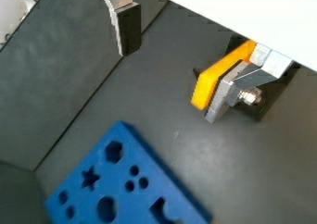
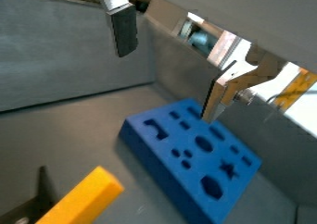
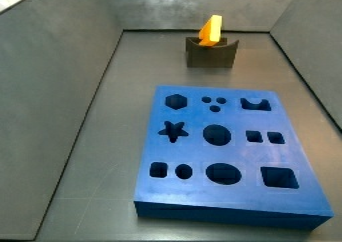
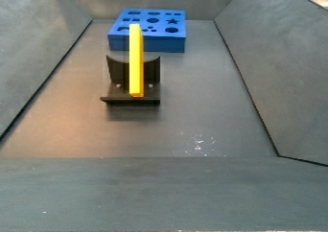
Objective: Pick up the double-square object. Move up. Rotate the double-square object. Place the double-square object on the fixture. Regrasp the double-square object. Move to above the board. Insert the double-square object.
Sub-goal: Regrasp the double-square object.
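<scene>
Double-square object [image 4: 134,60] stands upright on fixture [image 4: 130,86] — near back wall in side view [image 3: 211,30], just behind board [image 3: 227,151]. Gripper [image 1: 186,56] up above floor, not visible in side views — fingers [image 1: 128,26] spread, nothing between them. Board [image 1: 121,183] below in both wrist views.

Gripper [image 2: 173,66]: fingers apart, nothing between | board [image 2: 192,158]: flat on floor below | double-square object [image 2: 81,198]: yellow end, near board corner
</scene>
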Controlling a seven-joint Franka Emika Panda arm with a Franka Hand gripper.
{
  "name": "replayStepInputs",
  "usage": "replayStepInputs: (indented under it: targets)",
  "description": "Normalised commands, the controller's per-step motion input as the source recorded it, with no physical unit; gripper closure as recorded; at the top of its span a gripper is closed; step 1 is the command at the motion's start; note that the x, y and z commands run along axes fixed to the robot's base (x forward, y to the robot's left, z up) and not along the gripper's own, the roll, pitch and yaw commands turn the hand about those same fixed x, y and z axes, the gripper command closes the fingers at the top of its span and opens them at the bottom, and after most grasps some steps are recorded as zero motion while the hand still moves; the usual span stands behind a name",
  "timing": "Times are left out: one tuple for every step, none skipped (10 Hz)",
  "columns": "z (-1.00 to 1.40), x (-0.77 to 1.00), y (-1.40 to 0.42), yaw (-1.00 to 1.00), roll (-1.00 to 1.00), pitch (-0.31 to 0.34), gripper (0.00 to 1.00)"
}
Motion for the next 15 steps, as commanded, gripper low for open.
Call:
replayStepInputs:
  targets:
    - [0.02, -0.03, -0.05, 0.02, 1.00, 0.020, 0.00]
    - [0.01, -0.03, -0.04, 0.02, 1.00, 0.017, 0.00]
    - [0.02, -0.03, -0.03, 0.02, 1.00, 0.012, 0.00]
    - [0.02, -0.03, -0.03, 0.02, 1.00, 0.008, 0.00]
    - [0.00, -0.03, -0.02, 0.02, 1.00, 0.003, 0.00]
    - [0.01, -0.02, -0.02, 0.02, 1.00, -0.001, 0.00]
    - [0.01, -0.01, -0.02, 0.02, 1.00, -0.006, 0.00]
    - [0.00, 0.00, -0.02, 0.03, 1.00, -0.008, 0.00]
    - [0.01, 0.00, -0.02, 0.03, 1.00, -0.008, 0.00]
    - [0.00, 0.00, -0.02, 0.03, 1.00, -0.004, 0.00]
    - [0.01, 0.01, -0.02, 0.03, 1.00, 0.003, 0.00]
    - [0.00, 0.01, -0.02, 0.03, 1.00, 0.008, 0.00]
    - [0.00, 0.03, -0.02, 0.03, 1.00, 0.019, 0.00]
    - [0.00, 0.04, -0.02, 0.04, 1.00, 0.029, 0.00]
    - [0.00, 0.05, -0.03, 0.04, 1.00, 0.041, 0.00]
